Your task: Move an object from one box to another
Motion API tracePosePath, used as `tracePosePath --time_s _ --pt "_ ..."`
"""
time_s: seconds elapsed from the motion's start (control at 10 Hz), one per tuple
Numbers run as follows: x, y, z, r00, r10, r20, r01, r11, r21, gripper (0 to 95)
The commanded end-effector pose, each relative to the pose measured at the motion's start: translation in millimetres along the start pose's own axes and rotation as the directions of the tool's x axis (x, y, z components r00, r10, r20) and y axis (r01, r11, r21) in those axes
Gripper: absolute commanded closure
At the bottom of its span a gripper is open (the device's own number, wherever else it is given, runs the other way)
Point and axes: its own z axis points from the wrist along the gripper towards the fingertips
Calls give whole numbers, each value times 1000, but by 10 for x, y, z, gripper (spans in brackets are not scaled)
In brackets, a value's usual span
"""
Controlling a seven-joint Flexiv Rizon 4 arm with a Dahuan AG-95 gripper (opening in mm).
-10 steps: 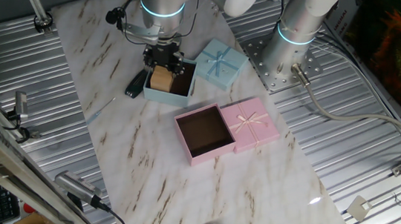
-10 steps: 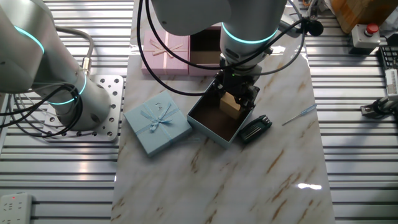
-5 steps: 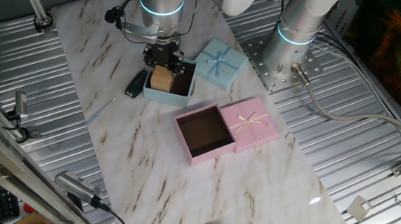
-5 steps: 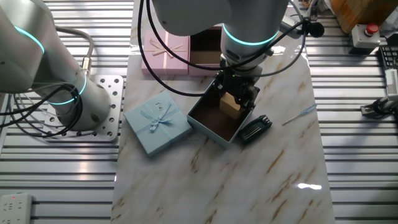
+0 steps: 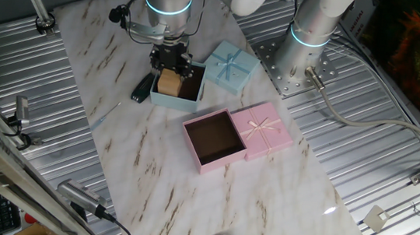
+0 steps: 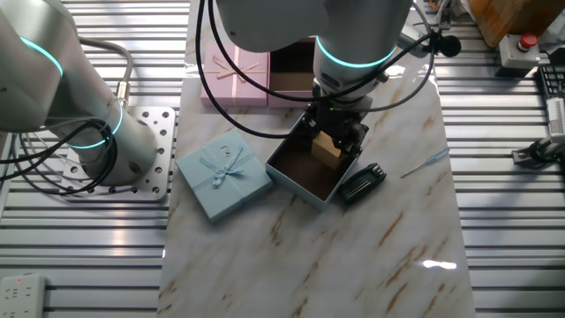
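The small tan wooden cube [image 5: 169, 83] rests inside the light blue box tray [image 5: 174, 103] at its left side; it also shows in the other fixed view [image 6: 327, 148], in the tray [image 6: 300, 187]. My gripper [image 5: 170, 68] hangs straight over the cube, its fingers straddling the cube's top, slightly parted; the other view shows the gripper [image 6: 335, 132] the same way. The pink box tray [image 5: 217, 162] with its dark brown inside holds nothing and lies nearer the front; it is partly hidden behind my arm in the other view [image 6: 291, 78].
The light blue lid [image 5: 231, 66] with a bow lies right of the blue tray. The pink lid [image 5: 265, 131] touches the pink tray's right side. A flat black item [image 5: 143, 88] lies against the blue tray's left side. A second arm's base [image 5: 306, 61] stands behind.
My arm has not moved. The cube has stayed in place in the blue tray.
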Motion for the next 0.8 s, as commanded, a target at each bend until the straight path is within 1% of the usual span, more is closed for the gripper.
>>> tracePosePath --time_s 0.1,0.4,0.5,0.7,0.8 --pt "1 1 3 1000 8 -4 -8 1000 3 950" --pt "3 0 2 1000 0 6 0 1000 0 950" --pt "3 0 2 1000 2 4 -2 1000 2 950" --pt "3 0 2 1000 -6 30 5 1000 10 950" --pt "3 0 2 999 -9 32 8 1000 15 950"
